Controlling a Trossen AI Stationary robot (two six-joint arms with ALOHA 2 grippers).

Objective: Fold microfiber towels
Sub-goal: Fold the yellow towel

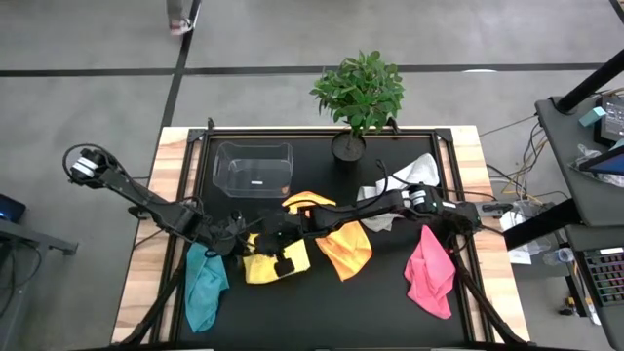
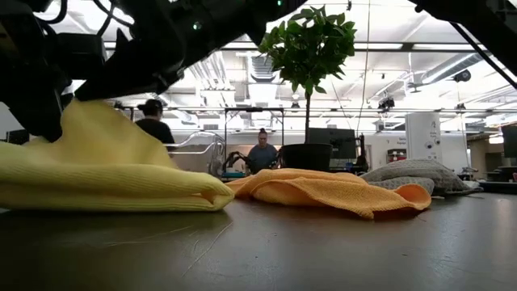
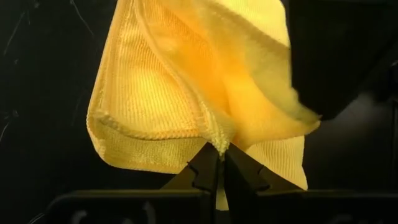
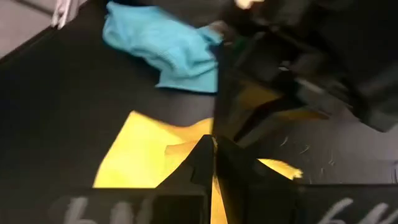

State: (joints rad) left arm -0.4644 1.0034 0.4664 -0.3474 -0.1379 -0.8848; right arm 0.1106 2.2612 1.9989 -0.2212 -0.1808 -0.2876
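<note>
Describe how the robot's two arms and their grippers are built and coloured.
Both arms are dark, slim and jointed. The left arm has a silver-grey band at its raised joint beyond the table's edge, and the right arm carries a similar light band. The left gripper and the right gripper have black, wedge-shaped fingers.

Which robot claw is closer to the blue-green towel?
Left. The left claw pinches the yellow towel right beside the teal towel; the right claw grips that yellow towel farther away.
</note>
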